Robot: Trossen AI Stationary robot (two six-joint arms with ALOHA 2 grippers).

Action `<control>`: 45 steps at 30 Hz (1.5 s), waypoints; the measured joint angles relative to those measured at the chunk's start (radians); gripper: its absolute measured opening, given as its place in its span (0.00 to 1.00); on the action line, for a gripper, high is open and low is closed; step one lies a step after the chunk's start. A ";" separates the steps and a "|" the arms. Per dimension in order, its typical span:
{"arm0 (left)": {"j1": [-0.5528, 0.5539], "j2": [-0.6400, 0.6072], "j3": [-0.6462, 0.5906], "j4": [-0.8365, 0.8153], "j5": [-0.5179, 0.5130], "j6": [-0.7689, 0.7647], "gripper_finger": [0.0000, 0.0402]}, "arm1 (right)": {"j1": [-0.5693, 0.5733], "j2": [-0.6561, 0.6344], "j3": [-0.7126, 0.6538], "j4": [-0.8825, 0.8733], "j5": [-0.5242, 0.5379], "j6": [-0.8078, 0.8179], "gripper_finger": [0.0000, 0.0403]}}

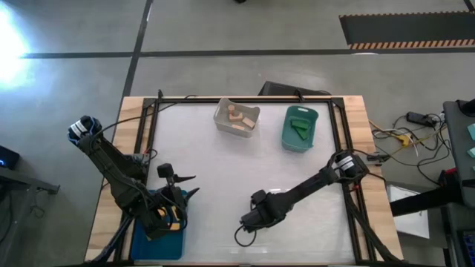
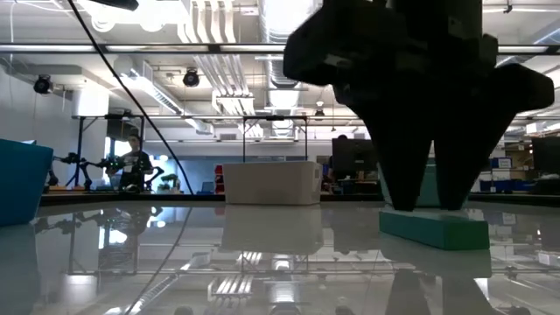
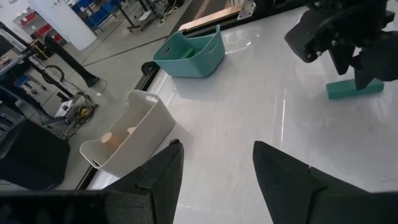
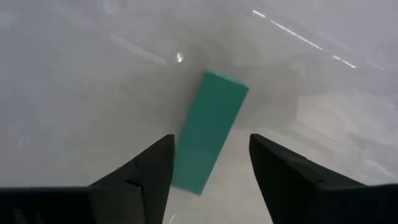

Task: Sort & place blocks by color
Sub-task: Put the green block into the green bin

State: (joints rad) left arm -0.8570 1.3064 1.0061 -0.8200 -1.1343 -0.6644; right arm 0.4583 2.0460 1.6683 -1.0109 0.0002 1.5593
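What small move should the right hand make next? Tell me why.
Probably lower and close: the right hand hangs open over the green bar, which lies flat on the table, fingers either side of it, not yet gripping.

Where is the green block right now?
The green block lies flat on the white table, near its front middle in the high view, right under the open right gripper, far from the green bin.
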 joint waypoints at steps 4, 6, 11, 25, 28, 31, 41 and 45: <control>0.000 0.000 0.000 0.000 0.000 0.000 0.44 | 0.000 0.000 -0.038 0.045 0.001 0.015 0.44; 0.000 0.000 0.000 0.000 0.000 0.000 0.44 | 0.000 0.000 -0.060 0.071 0.000 0.021 0.41; 0.000 0.000 0.000 0.000 0.000 0.000 0.44 | 0.000 0.001 -0.078 0.088 0.000 0.015 0.30; 0.000 0.000 0.000 0.000 0.000 0.000 0.44 | -0.049 -0.084 -0.074 -0.006 -0.033 -0.200 0.22; 0.000 0.000 0.000 -0.001 0.000 0.000 0.44 | -0.081 -0.137 -0.074 -0.062 -0.028 -0.367 0.23; 0.000 0.000 0.000 0.000 0.000 0.000 0.44 | -0.119 -0.194 -0.074 -0.119 -0.018 -0.586 0.23; 0.000 -0.001 0.000 0.033 -0.001 -0.010 0.44 | -0.353 -0.354 -0.077 -0.390 0.055 -1.264 0.23; 0.000 -0.001 0.000 0.039 -0.001 -0.010 0.44 | -0.485 -0.427 -0.126 -0.371 0.080 -1.422 0.23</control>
State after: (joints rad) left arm -0.8566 1.3056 1.0065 -0.7809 -1.1351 -0.6741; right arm -0.0264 1.6188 1.5423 -1.3823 0.0802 0.1378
